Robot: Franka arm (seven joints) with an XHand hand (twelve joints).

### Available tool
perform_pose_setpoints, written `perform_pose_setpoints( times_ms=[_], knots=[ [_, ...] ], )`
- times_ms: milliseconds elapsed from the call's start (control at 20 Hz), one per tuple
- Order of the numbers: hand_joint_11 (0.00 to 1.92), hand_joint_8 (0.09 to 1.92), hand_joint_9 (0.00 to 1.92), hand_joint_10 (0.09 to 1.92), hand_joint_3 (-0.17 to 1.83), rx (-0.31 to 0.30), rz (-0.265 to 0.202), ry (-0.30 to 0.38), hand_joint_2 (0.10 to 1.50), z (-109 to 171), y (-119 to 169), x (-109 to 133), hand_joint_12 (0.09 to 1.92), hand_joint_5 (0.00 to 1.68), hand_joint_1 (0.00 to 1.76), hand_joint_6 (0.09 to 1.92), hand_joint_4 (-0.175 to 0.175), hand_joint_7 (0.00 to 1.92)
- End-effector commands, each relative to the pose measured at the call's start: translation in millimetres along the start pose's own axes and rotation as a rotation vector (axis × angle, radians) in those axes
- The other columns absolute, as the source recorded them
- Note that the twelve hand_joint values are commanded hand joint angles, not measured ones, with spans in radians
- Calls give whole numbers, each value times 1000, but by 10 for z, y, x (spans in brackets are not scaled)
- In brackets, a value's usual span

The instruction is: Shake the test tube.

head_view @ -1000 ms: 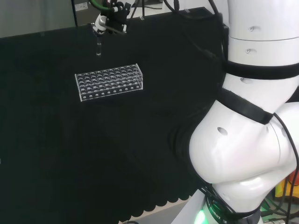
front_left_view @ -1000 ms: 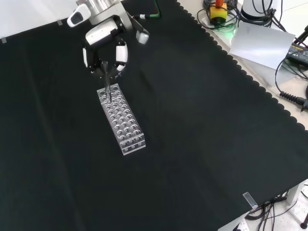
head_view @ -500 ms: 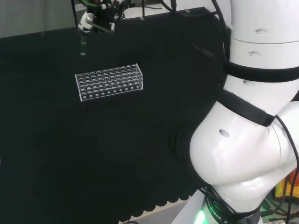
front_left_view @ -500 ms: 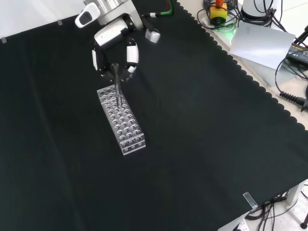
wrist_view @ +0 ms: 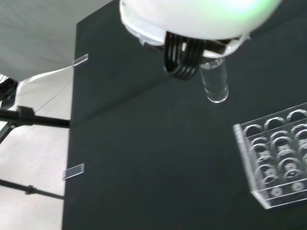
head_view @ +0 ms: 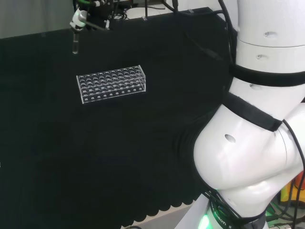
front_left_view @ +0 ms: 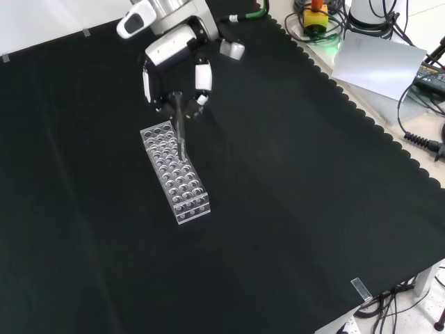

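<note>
The hand (front_left_view: 174, 66) is seen at the top of the front view, fingers curled down and pinched round the top of one clear test tube (front_left_view: 179, 125). The tube is held up in the air, nearly upright w/ a slight tilt, its lower end over the rack's middle, near the right edge, in the front view. In the head view the tube (head_view: 75, 45) is hung above and to the left of the rack, well clear of it, w/ the hand (head_view: 81, 18) just at the top edge. In the wrist view the tube's rounded bottom (wrist_view: 214, 81) is seen poking out under the blurred white part of the hand; whether anything is in the tube can't be told.

No readable writing or labels can be made out on the tube or rack.

Count: 1 test tube, 1 clear plastic test tube rack (front_left_view: 176, 172), many rows of holes, all looking empty as far as can be seen. The rack is sat flat on the black cloth (front_left_view: 292, 209). Two small clear tabs (wrist_view: 74, 170) are seen at the cloth's edge in the wrist view.

Vs 0.5 s ago: in the head view the hand and tube have been shifted further left and a bit higher; in the front view they've been moved right and slightly down the frame. The rack hasn't been moved.
</note>
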State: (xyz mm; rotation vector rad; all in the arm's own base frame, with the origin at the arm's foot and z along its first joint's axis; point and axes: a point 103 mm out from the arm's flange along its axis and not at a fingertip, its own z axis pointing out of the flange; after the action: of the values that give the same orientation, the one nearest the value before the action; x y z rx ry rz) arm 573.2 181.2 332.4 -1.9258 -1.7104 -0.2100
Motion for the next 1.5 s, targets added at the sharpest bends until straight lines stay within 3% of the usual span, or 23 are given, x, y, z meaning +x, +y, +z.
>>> perform_pose_setpoints(
  times_ms=[50,300,500,600,750,900,1050,1500],
  knots=[
    [1093,778,1254,725,773,-89,123,-60,579,-467,-83,-781,1010,1235,1431,735,-175,1316],
    [1093,779,1253,727,773,-177,247,-170,579,-880,-180,-1512,1011,1234,1431,736,-175,1315],
    [1093,780,1253,727,774,-229,335,-244,579,-1144,-264,-1963,1012,1234,1431,737,-175,1315],
    [1093,780,1252,728,774,-246,375,-261,579,-1256,-303,-2142,1013,1234,1431,737,-175,1315],
    [1093,781,1252,728,774,-260,398,-267,579,-1351,-335,-2263,1013,1234,1431,737,-175,1315],
    [1092,781,1252,729,774,-257,387,-254,579,-1333,-326,-2219,1014,1234,1431,738,-175,1314],
    [1092,781,1252,729,774,-235,352,-237,580,-1207,-274,-2028,1014,1233,1431,738,-175,1314],
    [1092,782,1250,730,774,-121,155,-175,579,-538,-77,-934,1016,1233,1431,739,-175,1315]
  ],
)
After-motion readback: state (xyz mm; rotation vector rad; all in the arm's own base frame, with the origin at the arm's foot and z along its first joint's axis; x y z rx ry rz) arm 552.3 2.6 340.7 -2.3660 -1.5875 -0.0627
